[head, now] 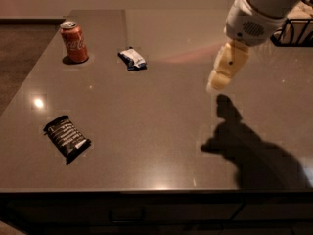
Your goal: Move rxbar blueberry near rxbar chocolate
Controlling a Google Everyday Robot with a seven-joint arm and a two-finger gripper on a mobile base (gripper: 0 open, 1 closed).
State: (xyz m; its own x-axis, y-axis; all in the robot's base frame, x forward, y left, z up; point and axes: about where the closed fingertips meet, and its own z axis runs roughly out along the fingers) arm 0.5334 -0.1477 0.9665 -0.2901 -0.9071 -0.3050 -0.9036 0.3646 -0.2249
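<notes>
The rxbar blueberry (132, 58), a small crinkled blue wrapper with a white patch, lies on the table toward the back, right of the soda can. The rxbar chocolate (67, 137), a flat black wrapper with pale lines, lies near the front left of the table. My gripper (218, 83) hangs above the table right of centre, pointing down, well to the right of the blue bar and apart from both bars. It holds nothing that I can see.
A red soda can (74, 41) stands upright at the back left. A black wire basket (296, 29) sits at the back right edge. The arm's shadow (244, 146) falls on the brown table (161, 131) at the front right.
</notes>
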